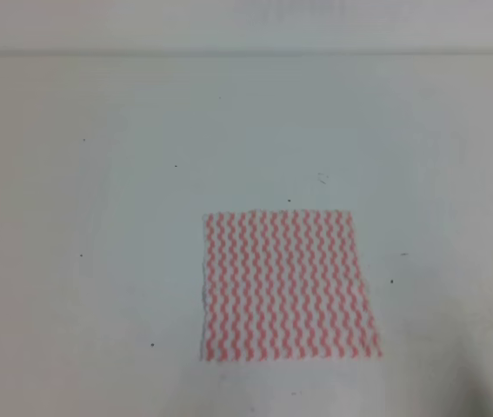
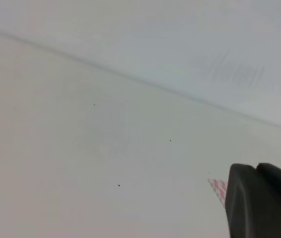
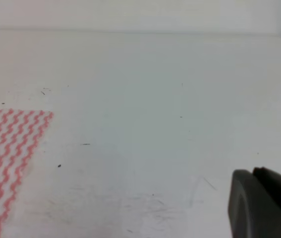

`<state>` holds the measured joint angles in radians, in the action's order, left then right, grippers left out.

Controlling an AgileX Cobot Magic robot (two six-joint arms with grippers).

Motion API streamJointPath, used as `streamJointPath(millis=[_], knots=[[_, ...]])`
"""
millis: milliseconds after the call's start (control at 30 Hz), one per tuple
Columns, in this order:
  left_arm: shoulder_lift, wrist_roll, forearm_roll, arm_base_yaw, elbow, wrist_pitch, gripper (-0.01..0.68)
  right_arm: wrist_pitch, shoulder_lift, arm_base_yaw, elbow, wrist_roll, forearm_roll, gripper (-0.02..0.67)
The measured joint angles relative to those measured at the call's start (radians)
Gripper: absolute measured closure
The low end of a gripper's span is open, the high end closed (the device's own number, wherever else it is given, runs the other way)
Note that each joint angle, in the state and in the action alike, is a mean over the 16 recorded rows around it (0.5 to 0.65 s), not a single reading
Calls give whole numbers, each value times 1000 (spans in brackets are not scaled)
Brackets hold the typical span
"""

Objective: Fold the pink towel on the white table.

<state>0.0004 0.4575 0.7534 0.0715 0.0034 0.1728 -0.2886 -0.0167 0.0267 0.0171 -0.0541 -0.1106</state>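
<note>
You have the pink towel (image 1: 288,285) lying flat and unfolded on the white table (image 1: 98,217), in the lower middle of the exterior high frame, a little right of centre. It reads as a near-square sheet of pink-and-white wavy stripes running top to bottom, its bottom edge slightly wider than its top. In the right wrist view its corner and edge fill the lower left of the frame; in the left wrist view you see only a small corner at lower right. The table is plain white (a few dark specks, faint scuffs).
</note>
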Motion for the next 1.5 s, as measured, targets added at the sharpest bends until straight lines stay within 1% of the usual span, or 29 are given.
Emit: streamJointPath(millis=[467, 567, 800, 1133, 1300, 1500], knots=[[-2, 0, -2, 0, 2, 0, 675, -6, 5, 0, -9, -1, 0, 667], [-2, 0, -23, 0, 0, 1, 675, -7, 5, 0, -8, -1, 0, 667], [-3, -14, -159, 0, -2, 45, 675, -9, 5, 0, -7, -1, -2, 667], [-1, -148, -431, 0, -3, 137, 675, -8, 1, 0, -3, 0, -2, 667], [-1, -214, -493, 0, -2, 151, 675, -10, 2, 0, -4, 0, -2, 667], [-1, -235, -509, 0, -2, 151, 675, -11, 5, 0, -5, 0, -2, 667]])
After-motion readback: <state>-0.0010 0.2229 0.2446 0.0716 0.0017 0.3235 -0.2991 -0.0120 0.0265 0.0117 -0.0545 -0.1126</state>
